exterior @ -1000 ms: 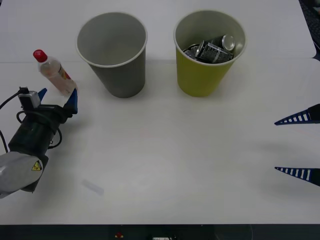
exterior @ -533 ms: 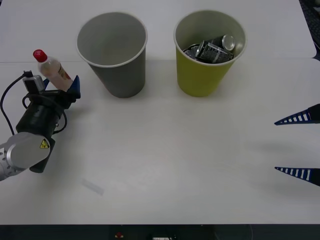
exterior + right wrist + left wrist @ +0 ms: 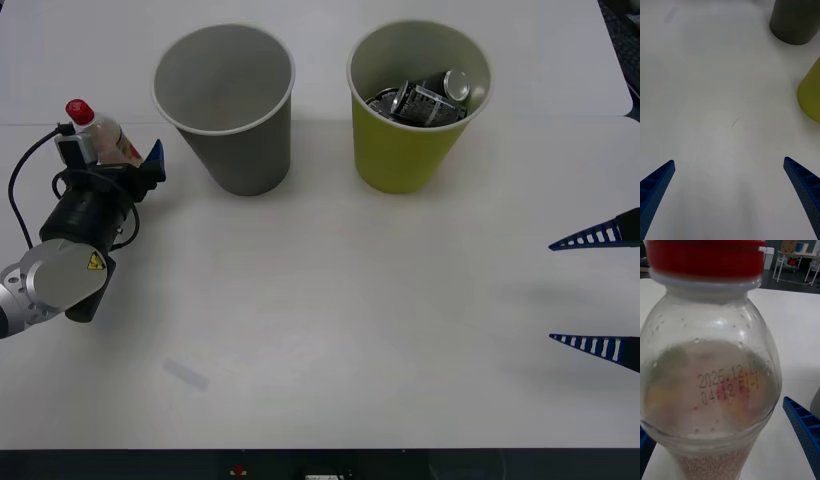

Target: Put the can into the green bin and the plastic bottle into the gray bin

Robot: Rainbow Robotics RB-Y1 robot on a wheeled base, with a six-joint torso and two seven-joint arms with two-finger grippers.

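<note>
The clear plastic bottle (image 3: 103, 133) with a red cap stands upright at the table's far left, beside the gray bin (image 3: 245, 160). My left gripper (image 3: 120, 160) is open around the bottle's lower body, one blue finger (image 3: 802, 435) showing just beside it with a thin gap. In the left wrist view the bottle (image 3: 711, 371) sits very close. Several cans lie inside the green bin (image 3: 400, 155). My right gripper (image 3: 600, 292) hangs open and idle at the right edge, its fingers (image 3: 801, 187) spread over bare table.
The gray bin (image 3: 795, 20) and green bin (image 3: 810, 93) stand side by side at the back of the white table (image 3: 330, 300). A faint smudge (image 3: 185, 373) marks the front left. The table's front edge runs along the bottom.
My left arm has moved forward toward the bottle, bringing its fingers from in front of it to either side of its body. The right arm has stayed still.
</note>
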